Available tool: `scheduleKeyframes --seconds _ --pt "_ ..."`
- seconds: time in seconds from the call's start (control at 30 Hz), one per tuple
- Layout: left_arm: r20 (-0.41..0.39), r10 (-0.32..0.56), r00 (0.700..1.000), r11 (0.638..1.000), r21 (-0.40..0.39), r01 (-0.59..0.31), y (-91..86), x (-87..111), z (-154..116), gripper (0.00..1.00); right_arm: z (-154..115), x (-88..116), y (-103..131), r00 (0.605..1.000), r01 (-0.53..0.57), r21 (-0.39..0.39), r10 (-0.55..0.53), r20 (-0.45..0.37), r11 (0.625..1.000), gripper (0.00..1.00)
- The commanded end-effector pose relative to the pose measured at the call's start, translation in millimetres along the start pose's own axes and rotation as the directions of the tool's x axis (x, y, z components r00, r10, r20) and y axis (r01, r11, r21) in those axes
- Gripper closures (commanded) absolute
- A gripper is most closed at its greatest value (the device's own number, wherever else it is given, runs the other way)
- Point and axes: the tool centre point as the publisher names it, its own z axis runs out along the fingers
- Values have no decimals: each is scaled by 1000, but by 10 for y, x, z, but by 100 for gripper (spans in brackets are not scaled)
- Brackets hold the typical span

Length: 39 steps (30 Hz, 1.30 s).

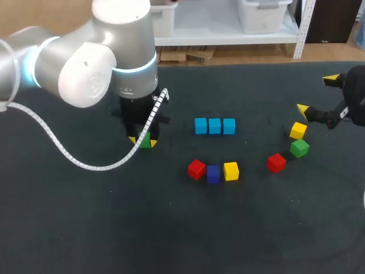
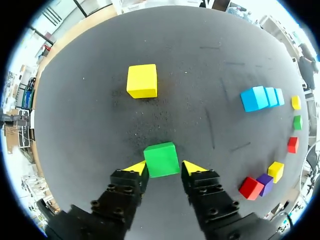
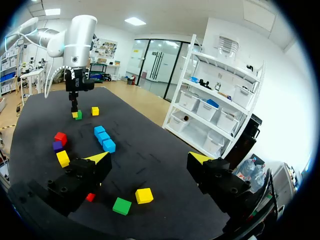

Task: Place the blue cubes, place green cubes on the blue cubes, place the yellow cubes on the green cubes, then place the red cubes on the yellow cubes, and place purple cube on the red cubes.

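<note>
Green matte cube [image 2: 161, 160] sits within the left gripper [image 2: 164, 168] (whether clamped, I cannot tell); squeeze centred, then lift straight.

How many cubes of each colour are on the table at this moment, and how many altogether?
Blue cubes: 3
Green cubes: 2
Yellow cubes: 3 (one shows only in the wrist views)
Red cubes: 2
Purple cube: 1
Total: 11
</note>
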Motion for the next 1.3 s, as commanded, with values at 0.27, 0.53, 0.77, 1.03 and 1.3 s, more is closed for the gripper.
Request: scheduleKeyframes --seconds 0.27,0.53,0.77,1.03,1.3 --pt "39 134 990 991 6 -134 -11 -68 -87 86 4 -3 6 1000 1 3 -1 -3 1000 0" --pt "149 524 839 847 19 -532 -35 -156 -628 100 4 -3 6 1000 1 3 -1 -3 1000 0" --pt "163 776 609 620 -22 -784 -73 -350 -857 100 4 -3 6 1000 1 3 -1 -3 1000 0" --pt "116 859 498 506 -48 -861 -400 -591 -772 100 4 -3 6 1000 1 3 -1 -3 1000 0" --pt "136 902 411 412 24 -911 -683 -781 -763 100 4 -3 6 1000 1 3 -1 -3 1000 0"
